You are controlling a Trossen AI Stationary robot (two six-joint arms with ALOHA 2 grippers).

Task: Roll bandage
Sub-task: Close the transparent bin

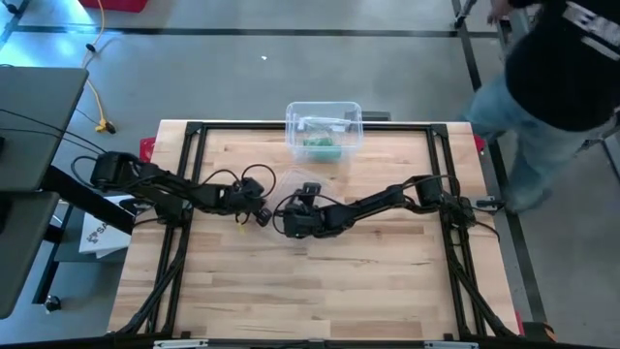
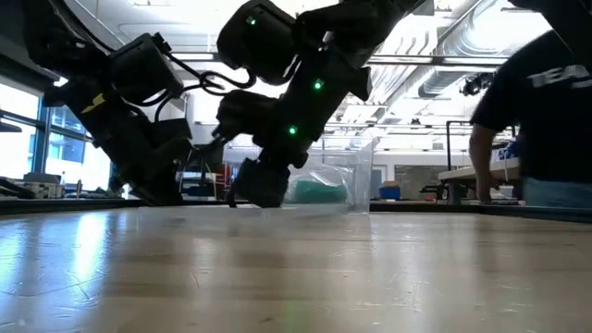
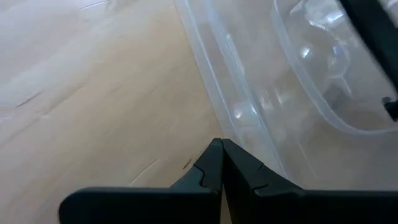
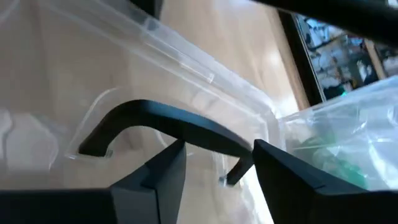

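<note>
A clear lid (image 4: 155, 74) lies under the half-open right gripper (image 4: 214, 165), near the clear box (image 1: 324, 129); left gripper (image 3: 222, 163) is closed, empty.

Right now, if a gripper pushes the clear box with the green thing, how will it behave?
The clear box probably slides easily: thin plastic walls, smooth wood table. It looks light, holding mostly a green roll, so it may skid. Thin walls may flex if squeezed.

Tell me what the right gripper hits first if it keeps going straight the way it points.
Probably the clear plastic lid lying on the table: the right gripper, jaws apart, points onto it, beside the clear bin holding something green. Depth is hard to judge through the clear plastic.
</note>
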